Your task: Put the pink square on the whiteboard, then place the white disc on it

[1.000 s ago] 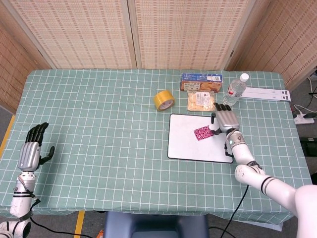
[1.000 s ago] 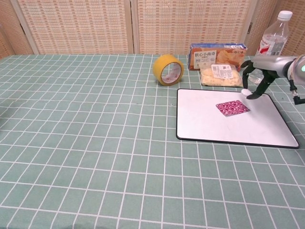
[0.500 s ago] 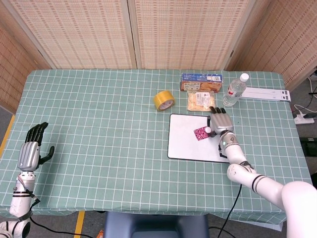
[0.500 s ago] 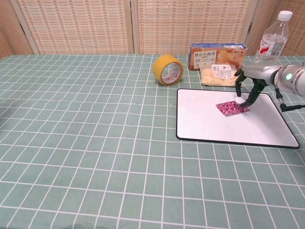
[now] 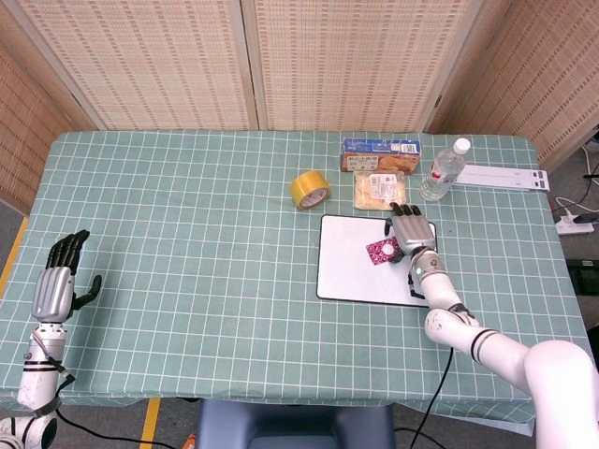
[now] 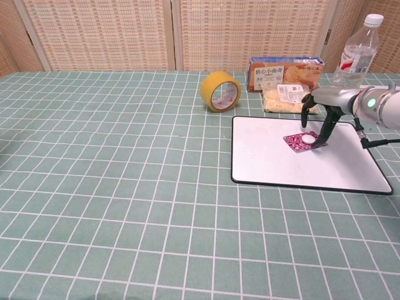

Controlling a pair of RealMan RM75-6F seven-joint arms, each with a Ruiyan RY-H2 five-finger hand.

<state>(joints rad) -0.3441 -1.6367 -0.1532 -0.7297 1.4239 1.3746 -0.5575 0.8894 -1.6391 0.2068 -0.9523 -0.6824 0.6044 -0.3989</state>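
Inspector: Your right hand [image 6: 315, 119] has carried the white disc [image 6: 308, 137] from the right over the pink square [image 6: 303, 141] within the last second. The square lies flat on the whiteboard [image 6: 269, 164], near its middle.

Operator: Is the disc released?

Inspector: It seems so. It appears to rest on the square, with your fingertips [image 6: 320, 144] right beside it; contact is not resolvable in either view. Your left hand [image 5: 58, 285] hangs over the bench [image 5: 187, 262] near its left edge, fingers apart, holding nothing.

Operator: Task status?

Inspector: Near completion, in my judgement. You need only lift clear without dragging the disc off.
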